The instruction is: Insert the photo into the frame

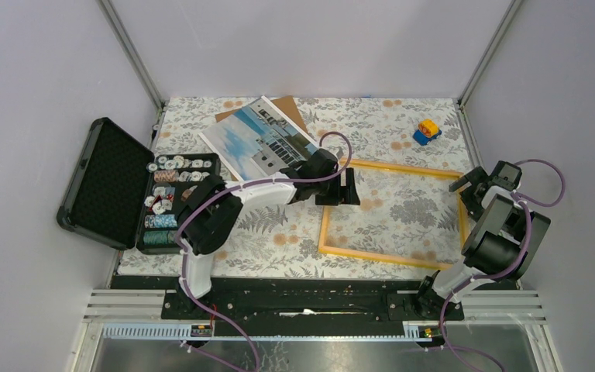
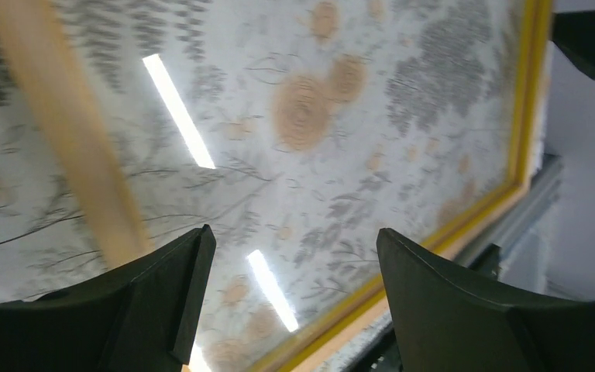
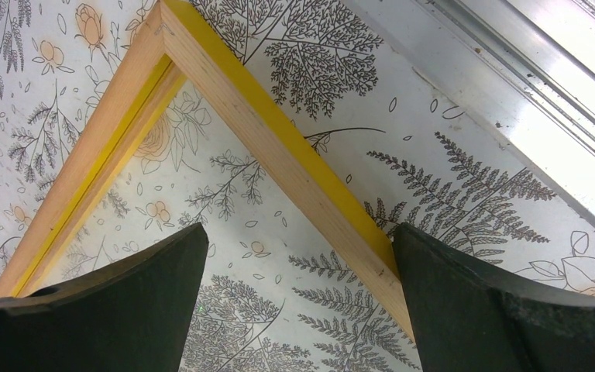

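The yellow-orange frame lies flat on the floral table right of centre, with its clear pane over the pattern. The photo of sky and a white building lies at the back left, partly over a brown backing sheet. My left gripper is open and empty over the frame's left edge; the left wrist view shows the pane with light reflections and the frame's rails. My right gripper is open and empty at the frame's right edge; the right wrist view shows a frame corner and a rail between its fingers.
An open black case with several poker chips stands at the left. A small blue and yellow toy sits at the back right. Grey walls enclose the table; a metal rail runs along the right edge.
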Controlling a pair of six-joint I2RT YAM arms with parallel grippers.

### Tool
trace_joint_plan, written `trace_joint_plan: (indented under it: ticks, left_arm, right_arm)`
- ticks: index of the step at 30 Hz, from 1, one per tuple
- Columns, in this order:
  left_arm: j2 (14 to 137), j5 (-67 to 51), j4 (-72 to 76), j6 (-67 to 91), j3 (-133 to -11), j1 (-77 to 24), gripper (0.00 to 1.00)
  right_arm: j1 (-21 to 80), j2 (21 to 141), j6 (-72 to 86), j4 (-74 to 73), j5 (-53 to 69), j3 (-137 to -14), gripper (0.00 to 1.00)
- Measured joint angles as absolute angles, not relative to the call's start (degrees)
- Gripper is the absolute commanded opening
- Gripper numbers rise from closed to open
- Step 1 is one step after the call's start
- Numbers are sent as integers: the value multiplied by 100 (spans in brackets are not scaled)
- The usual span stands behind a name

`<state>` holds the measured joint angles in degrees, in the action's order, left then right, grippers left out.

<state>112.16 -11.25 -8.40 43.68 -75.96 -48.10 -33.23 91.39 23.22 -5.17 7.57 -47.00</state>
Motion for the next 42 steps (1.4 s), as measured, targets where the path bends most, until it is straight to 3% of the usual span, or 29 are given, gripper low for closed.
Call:
trace_joint_plan:
  ticks: [7, 12, 16, 28, 33, 42]
  left_arm:
    - [11144, -1785, -484, 4554, -7570, -4875, 89]
    - [10827, -1680, -593, 4390, -7483, -4775, 98]
    - [10388, -1608, -642, 4230, -7131, -4458, 99]
    - [9209, -1656, -1162, 3673, -6147, -3229, 99]
    - [8842, -2051, -1035, 3618, -6066, -3155, 99]
    - [8941, -2899, -808, 3815, -5728, -3168, 99]
  right_arm:
    - [-3319, 9139, 2322, -515, 757, -4700, 96]
    - [-3310, 9139, 2322, -517, 727, -4700, 96]
    - [-3210, 9120, 2300, -552, 515, -4705, 99]
    - [-1863, 8329, 2320, -2112, -1551, -5540, 100]
    - [-1706, 8200, 2324, -2383, -1446, -5765, 99]
    - [-519, 7878, 2375, -2891, -698, -5699, 99]
